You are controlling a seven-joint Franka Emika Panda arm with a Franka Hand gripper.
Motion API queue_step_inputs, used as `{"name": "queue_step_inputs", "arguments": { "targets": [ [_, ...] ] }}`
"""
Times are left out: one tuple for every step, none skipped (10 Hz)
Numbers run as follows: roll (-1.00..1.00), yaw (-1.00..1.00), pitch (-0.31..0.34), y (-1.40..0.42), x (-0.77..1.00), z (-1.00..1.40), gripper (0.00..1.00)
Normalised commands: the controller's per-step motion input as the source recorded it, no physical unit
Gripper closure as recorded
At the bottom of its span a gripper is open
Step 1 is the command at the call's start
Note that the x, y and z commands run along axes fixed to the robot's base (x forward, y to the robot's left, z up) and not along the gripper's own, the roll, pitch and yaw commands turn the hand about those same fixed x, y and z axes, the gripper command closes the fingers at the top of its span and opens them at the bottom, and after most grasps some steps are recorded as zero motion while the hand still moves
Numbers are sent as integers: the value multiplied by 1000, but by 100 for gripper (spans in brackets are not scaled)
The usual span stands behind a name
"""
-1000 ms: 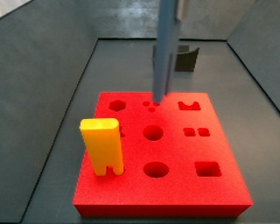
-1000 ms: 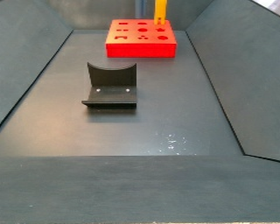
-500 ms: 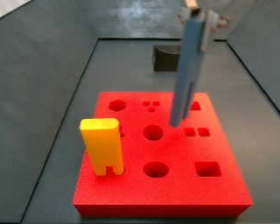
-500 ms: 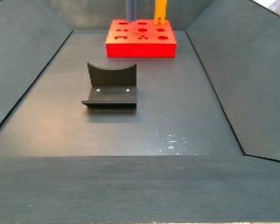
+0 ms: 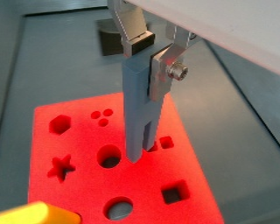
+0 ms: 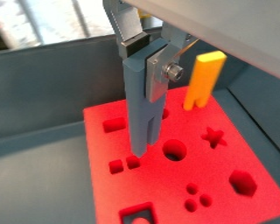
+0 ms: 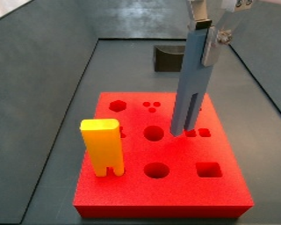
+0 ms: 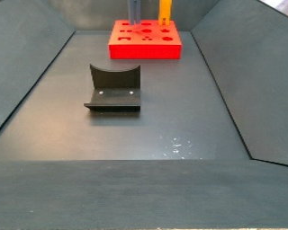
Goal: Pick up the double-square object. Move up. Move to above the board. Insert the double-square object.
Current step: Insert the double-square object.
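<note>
Insertion stage: bar lowered toward the double-square holes

We take the board point(image 7: 167, 167) on the worktop point(image 8: 147, 126) as reference. Since half a second ago the double-square object point(image 7: 192, 83) has shifted, upright and turning about its length, from over the board's rear toward the front right, its forked end near the pair of square holes point(image 7: 197, 134) beside the central round hole; we judge alignment not yet complete, with a sideways shift and the downward push remaining. The tool point(image 5: 149, 63) stays clamped on the bar's upper end. The yellow block point(image 7: 102, 147) stands in the board's front-left area.
</note>
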Motion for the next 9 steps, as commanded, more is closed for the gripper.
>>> {"name": "queue_step_inputs", "arguments": {
  "targets": [
    [87,-926,-96,-63,131,-223,100],
    [163,-854,-124,-60,220,-314,100],
    [281,-809,-117,-9,283,-320,100],
    [360,-691,-123,0,397,-154,100],
    [370,-649,-119,0,406,-29,100],
    [354,-683,-97,0,314,0,100],
    [317,-729,-93,0,257,0,100],
    [241,-763,-3,0,154,0,100],
    [0,-357,66,14,0,-143,100]
  ]
}}
